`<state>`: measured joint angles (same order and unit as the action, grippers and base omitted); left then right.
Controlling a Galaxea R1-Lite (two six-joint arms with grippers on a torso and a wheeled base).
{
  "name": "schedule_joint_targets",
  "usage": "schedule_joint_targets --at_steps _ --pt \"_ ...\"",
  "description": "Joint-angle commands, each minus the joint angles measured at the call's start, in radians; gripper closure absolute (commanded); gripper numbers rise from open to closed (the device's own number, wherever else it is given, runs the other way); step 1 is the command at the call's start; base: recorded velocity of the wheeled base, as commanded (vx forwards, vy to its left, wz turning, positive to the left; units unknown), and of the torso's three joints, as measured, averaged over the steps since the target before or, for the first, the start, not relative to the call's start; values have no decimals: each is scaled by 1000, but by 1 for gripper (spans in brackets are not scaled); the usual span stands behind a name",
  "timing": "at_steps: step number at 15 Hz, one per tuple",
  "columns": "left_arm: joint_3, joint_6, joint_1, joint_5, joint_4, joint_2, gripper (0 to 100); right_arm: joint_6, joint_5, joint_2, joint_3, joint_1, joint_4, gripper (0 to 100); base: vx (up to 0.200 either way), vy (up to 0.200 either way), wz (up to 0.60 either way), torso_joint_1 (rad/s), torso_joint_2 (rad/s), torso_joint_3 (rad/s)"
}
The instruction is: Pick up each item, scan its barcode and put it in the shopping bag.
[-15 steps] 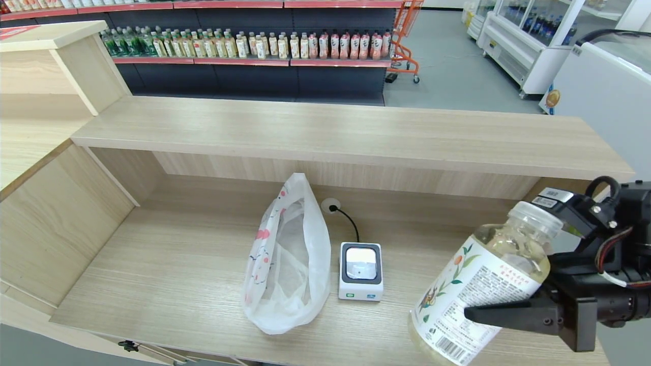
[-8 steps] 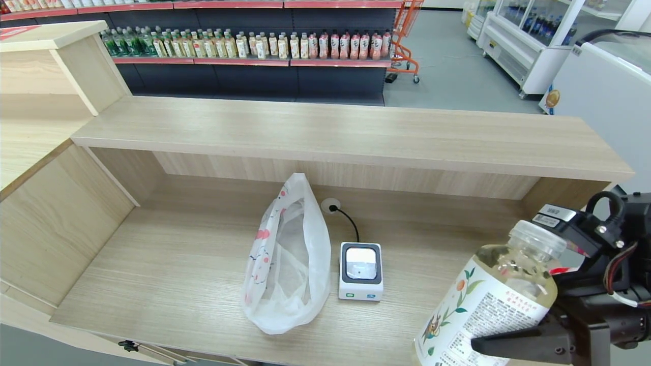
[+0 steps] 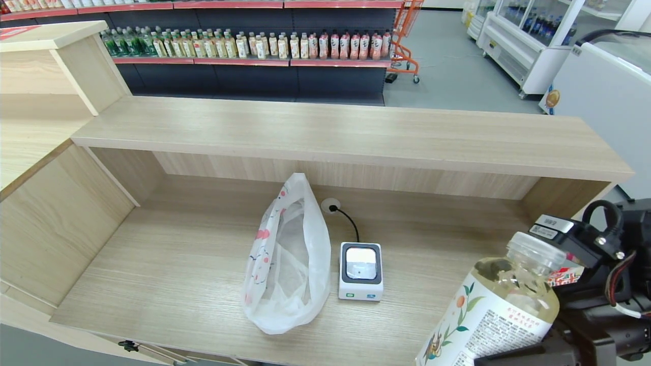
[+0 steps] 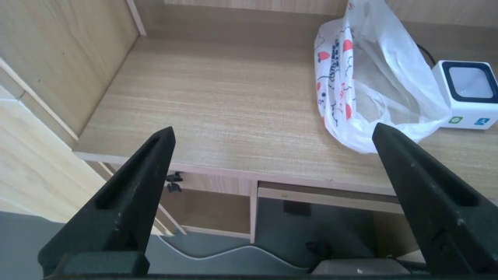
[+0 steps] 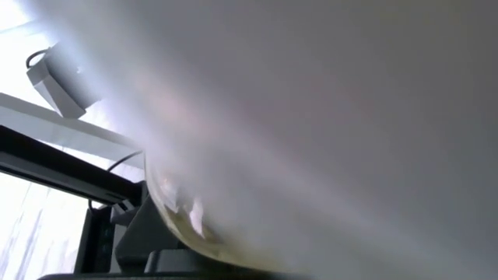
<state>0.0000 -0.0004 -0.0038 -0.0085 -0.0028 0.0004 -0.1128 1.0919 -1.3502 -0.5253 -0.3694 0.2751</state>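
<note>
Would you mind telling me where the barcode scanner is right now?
In the head view, the scanner sits near the middle of the lower counter, just right of the shopping bag, with the bottle farther right.

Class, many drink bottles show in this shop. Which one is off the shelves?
The clear plastic bottle with a white flowered label, held in the right hand near the wooden counter; the others stand in rows on red-edged shelves.
</note>
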Motion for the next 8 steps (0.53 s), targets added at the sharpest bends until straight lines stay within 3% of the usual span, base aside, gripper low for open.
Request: schedule_joint_targets --at_steps 1,8 --pt "0 -1 1 1 0 0 0 -1 0 3 -4 1 1 100 0 0 0 0 0 0" --pt "0 -1 -1 1 0 0 0 -4 -1 20 -4 4 4 100 0 0 0 0 0 0"
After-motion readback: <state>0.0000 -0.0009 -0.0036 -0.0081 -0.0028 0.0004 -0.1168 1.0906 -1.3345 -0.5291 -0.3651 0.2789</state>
